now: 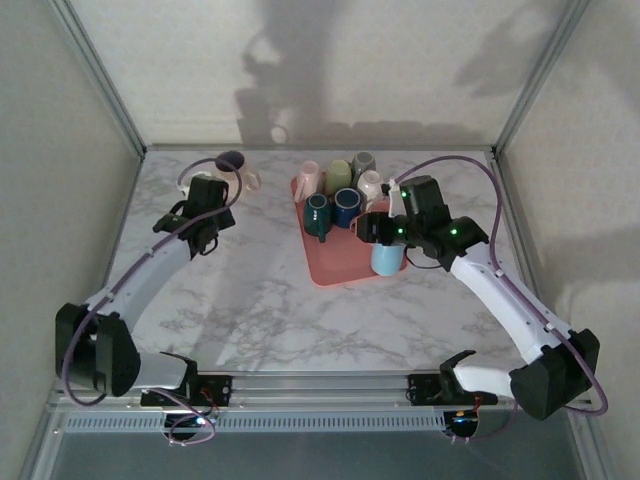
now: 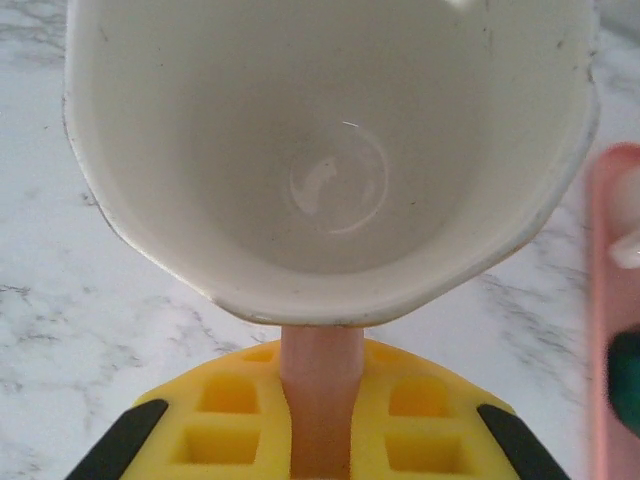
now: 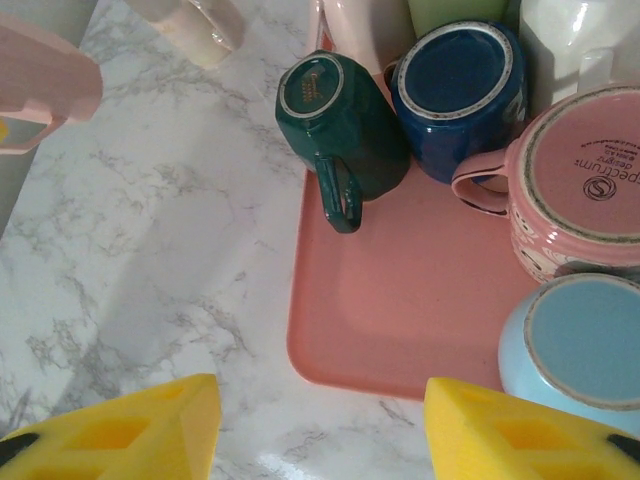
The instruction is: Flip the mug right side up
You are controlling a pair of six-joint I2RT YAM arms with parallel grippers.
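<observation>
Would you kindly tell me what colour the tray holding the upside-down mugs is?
Salmon pink; the tray shows best in the right wrist view.

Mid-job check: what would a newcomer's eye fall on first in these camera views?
First, in the left wrist view, a mug with its open mouth toward the camera and its pink handle pinched in the shut left end effector. Next, the pink tray on the table's right half, crowded with upside-down mugs, among them a green mug and a dark blue mug. The right end effector hangs open over the tray's near edge.
</observation>
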